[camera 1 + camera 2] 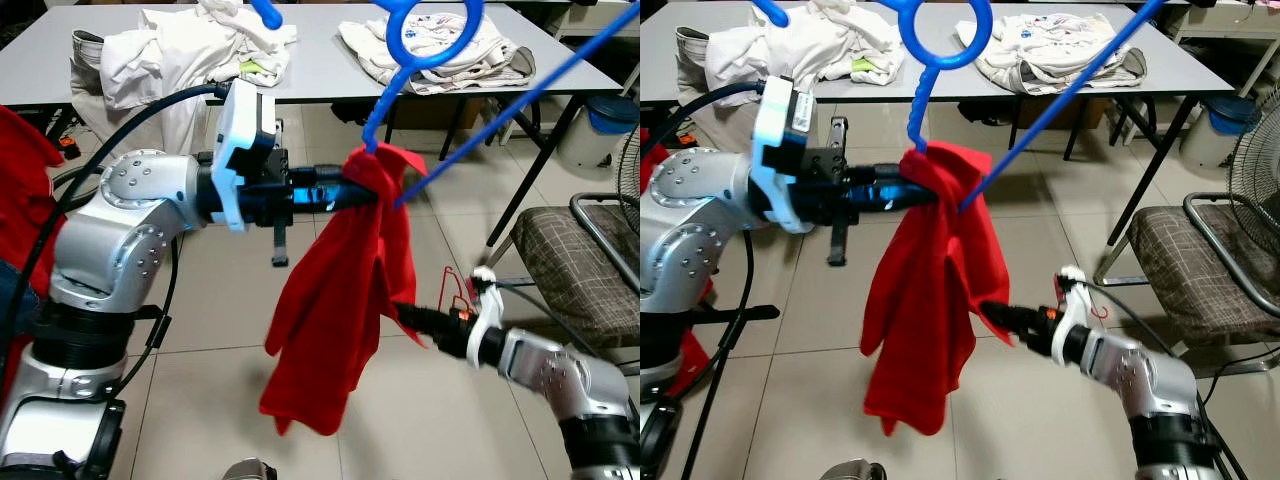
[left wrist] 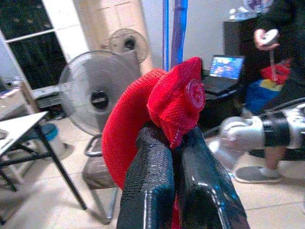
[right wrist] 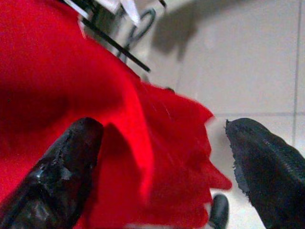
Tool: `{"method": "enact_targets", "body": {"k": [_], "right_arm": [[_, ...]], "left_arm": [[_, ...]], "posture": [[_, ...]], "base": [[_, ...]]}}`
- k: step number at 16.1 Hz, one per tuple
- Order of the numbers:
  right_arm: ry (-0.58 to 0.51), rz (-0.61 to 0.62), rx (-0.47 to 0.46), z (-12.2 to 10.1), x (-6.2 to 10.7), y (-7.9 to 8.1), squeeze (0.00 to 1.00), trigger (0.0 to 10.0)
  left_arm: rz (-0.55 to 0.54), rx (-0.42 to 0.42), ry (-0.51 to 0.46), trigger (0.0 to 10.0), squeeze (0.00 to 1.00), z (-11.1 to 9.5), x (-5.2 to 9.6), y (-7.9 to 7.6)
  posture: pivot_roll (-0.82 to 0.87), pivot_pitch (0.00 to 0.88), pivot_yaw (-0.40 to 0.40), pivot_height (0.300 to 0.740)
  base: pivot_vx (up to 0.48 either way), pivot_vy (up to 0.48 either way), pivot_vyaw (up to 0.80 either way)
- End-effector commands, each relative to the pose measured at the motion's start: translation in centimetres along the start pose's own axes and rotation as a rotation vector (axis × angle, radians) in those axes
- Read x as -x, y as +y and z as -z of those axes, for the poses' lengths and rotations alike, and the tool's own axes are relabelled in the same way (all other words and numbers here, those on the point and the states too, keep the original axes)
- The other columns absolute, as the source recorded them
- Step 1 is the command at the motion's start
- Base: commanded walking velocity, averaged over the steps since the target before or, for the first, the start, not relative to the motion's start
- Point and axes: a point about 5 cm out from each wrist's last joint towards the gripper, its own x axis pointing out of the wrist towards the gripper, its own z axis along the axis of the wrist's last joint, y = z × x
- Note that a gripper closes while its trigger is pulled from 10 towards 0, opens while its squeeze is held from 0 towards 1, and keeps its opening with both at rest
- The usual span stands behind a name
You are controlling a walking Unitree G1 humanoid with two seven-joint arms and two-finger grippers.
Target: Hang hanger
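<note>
Left gripper (image 1: 372, 192): clamped on red garment (image 1: 335, 320) beneath blue hanger (image 1: 430, 40).
Right gripper (image 3: 157, 157): wide, straddling the hem.
Progress: garment bunched, hanging not done.

No legible text, label, brand, number or sign on anything in view.

Bench (image 1: 330, 85): I see a long grey top on black legs, across the back of my head view.
White clothes (image 1: 190, 50): heaped at the bench's left end, some draping over the edge.
Printed white garment (image 1: 440, 45): lying crumpled on the bench further right.
Chair (image 1: 580, 265): plaid seat, metal frame, right of me on the tile floor (image 1: 210, 330).
Fans (image 2: 97, 98): two standing by a door in my left wrist view.
Laptop (image 2: 224, 71): open, screen lit.
Person (image 2: 281, 52): in dark clothes, holding something small and pale.
</note>
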Motion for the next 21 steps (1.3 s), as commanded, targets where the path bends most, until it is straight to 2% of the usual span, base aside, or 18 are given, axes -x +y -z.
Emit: {"method": "enact_targets", "body": {"k": [1, 4, 5, 6, 11, 21], "right_arm": [[-0.027, -0.016, -0.001, -0.5, 0.1, 0.2, 0.0, 10.0], [-0.053, -0.077, -0.012, -0.7, 0.2, 0.7, 0.0, 10.0], [-0.045, -0.088, -0.01, -0.5, 0.1, 0.8, 0.0, 5.6], [-0.029, -0.098, -0.014, -0.1, 0.0, 0.9, 0.0, 0.0], [-0.034, -0.134, -0.045, 0.2, -0.1, 1.1, 0.0, 0.0], [-0.049, -0.123, -0.061, 0.6, 0.2, 0.9, 0.0, 0.0]], "left_arm": [[0.03, -0.047, -0.012, 0.0, 0.0, -1.2, -0.1, -0.1], [0.017, -0.052, -0.005, 0.0, 0.0, -1.1, -0.2, 0.0], [0.013, -0.052, -0.007, 0.0, 0.0, -1.1, -0.2, 0.0], [-0.005, -0.059, -0.01, 0.0, 0.0, -1.3, -0.2, 0.3], [-0.062, -0.082, -0.005, 0.0, 0.0, -1.5, 0.1, 1.2], [-0.086, -0.1, 0.028, 0.0, 0.0, -1.1, 0.5, 1.7]], "posture": [[0.05, 0.09, -0.016, 0.74], [0.05, 0.086, -0.014, 0.74], [0.06, 0.084, -0.014, 0.74], [0.06, 0.083, -0.012, 0.74], [0.06, 0.075, -0.011, 0.74], [0.06, 0.066, -0.008, 0.74]], "base": [[0.0, 0.0, 0.0], [0.0, 0.0, 0.0], [0.0, 0.0, 0.0], [0.0, 0.0, 0.0], [0.0, 0.0, 0.0], [0.0, 0.0, 0.0]]}}
